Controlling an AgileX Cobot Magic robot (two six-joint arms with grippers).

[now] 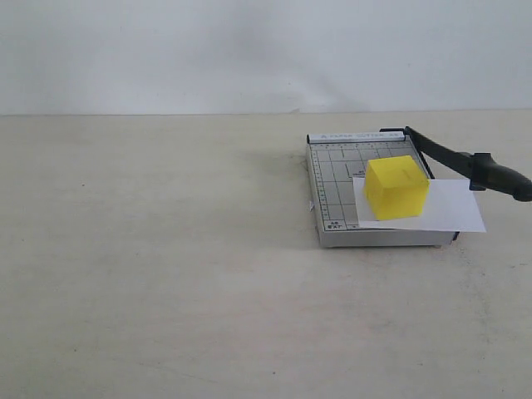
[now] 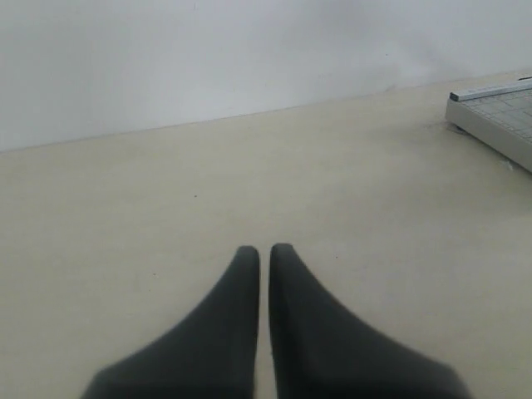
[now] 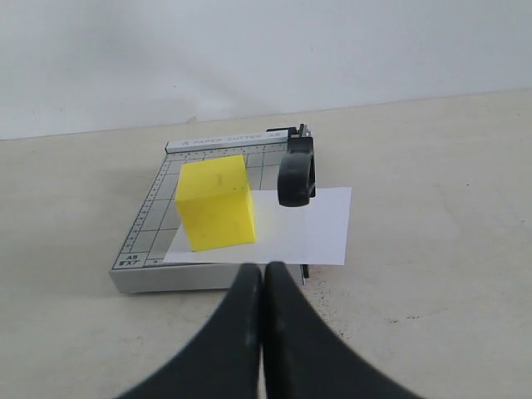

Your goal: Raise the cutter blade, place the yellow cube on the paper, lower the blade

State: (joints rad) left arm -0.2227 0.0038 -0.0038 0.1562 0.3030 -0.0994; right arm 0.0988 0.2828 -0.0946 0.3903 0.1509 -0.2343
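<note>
The yellow cube (image 1: 396, 188) (image 3: 216, 202) rests on the white paper (image 1: 453, 208) (image 3: 307, 229), which lies on the grey gridded trimmer base (image 1: 332, 179) (image 3: 145, 229) and sticks out past its right edge. The cutter blade (image 1: 440, 151) slants from its rear hinge over the paper, and its thick black handle (image 1: 499, 177) (image 3: 297, 170) seems lifted off the base. My right gripper (image 3: 263, 268) is shut and empty, just in front of the trimmer's near edge. Well to the left of the trimmer, my left gripper (image 2: 264, 249) is shut with only a slit between its fingers. Neither gripper shows in the exterior view.
The beige table (image 1: 166, 274) stretches wide to the left and front of the trimmer. A white wall (image 1: 249, 50) stands behind. A corner of the trimmer base (image 2: 499, 116) shows at the edge of the left wrist view.
</note>
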